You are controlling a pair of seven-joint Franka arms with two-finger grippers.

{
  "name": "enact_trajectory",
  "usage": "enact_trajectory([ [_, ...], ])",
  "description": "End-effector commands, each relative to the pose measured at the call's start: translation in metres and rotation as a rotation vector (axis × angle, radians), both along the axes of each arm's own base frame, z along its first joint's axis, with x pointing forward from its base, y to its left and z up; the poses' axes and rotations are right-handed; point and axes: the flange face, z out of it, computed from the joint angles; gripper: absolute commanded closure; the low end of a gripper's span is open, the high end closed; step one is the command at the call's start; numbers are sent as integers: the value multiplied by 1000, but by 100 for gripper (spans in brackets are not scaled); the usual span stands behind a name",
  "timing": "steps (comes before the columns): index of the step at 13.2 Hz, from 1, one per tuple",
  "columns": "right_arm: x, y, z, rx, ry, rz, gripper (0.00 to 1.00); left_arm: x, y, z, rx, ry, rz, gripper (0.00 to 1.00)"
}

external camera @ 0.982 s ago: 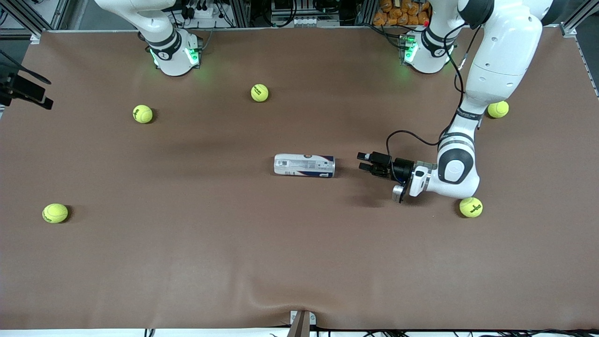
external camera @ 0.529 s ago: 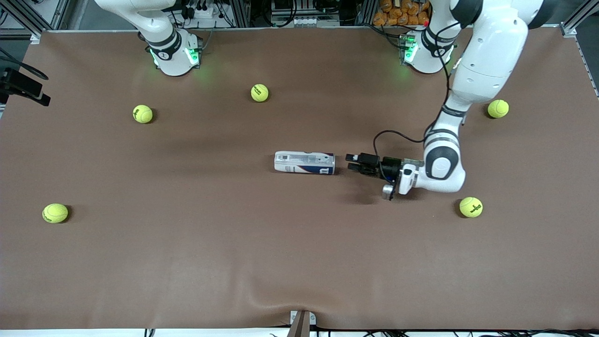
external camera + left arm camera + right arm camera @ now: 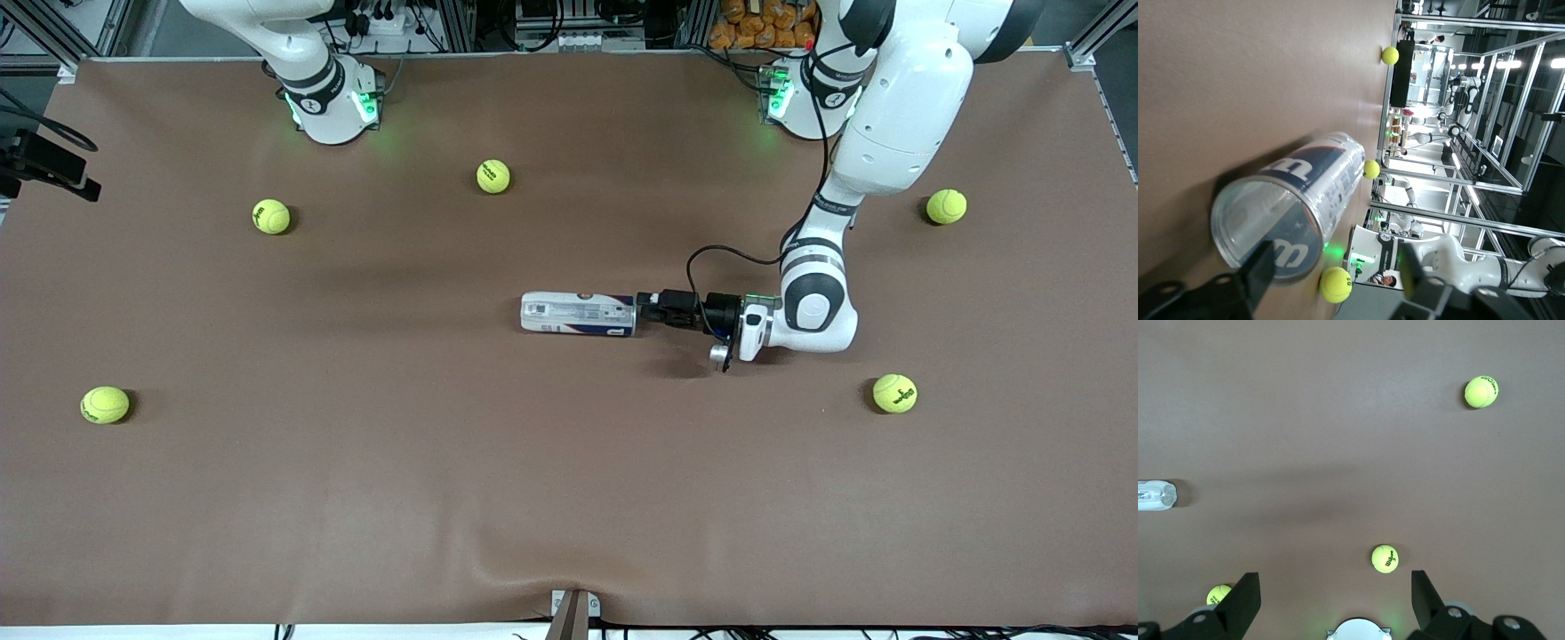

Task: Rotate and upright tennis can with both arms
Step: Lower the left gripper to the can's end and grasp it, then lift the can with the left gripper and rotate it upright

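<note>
The tennis can point(image 3: 578, 314) lies on its side in the middle of the brown table, white and navy with a red stripe. My left gripper point(image 3: 647, 308) is low over the table at the can's end toward the left arm's end, open and empty. In the left wrist view the can's clear end point(image 3: 1265, 223) faces the camera, close to one finger point(image 3: 1261, 273); the other finger point(image 3: 1418, 277) is well apart. My right gripper point(image 3: 1335, 600) hangs open and empty high over the table near its base. The can's end shows at the edge of the right wrist view point(image 3: 1155, 495).
Several yellow-green tennis balls lie scattered: one point(image 3: 894, 393) near the left arm's elbow, one point(image 3: 946, 206) farther from the camera, one point(image 3: 493, 176) nearer the camera on the left arm's side, and two point(image 3: 105, 404) toward the right arm's end. The brown mat point(image 3: 569, 498) has a ridge at its near edge.
My left gripper has moved along the table toward the can and now sits right at its end. The can has stayed in place.
</note>
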Motion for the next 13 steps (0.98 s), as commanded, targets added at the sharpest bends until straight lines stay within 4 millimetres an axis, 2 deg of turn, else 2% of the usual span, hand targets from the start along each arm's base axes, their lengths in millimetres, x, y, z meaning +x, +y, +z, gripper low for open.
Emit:
enact_trajectory([
  [1,-2,8,-2,-2,-2,22,0,1,-10,-4,-13,-16,55,39],
  [4,-2,13,-2,-5,0,31,0,-1,-24,-12,14,-22,76,41],
  [5,-1,13,-3,-6,1,31,0,-4,-29,-14,17,-27,67,65],
  [6,-2,12,-2,-8,2,29,0,-3,-29,-13,16,-33,68,94],
  [7,-2,12,-2,-6,2,29,0,-3,-29,-13,16,-35,66,100],
  [11,-1,11,-3,-17,4,28,0,0,-26,-7,5,-40,65,100],
  [13,-2,13,-3,-17,7,31,0,1,-34,6,-20,-38,52,100],
])
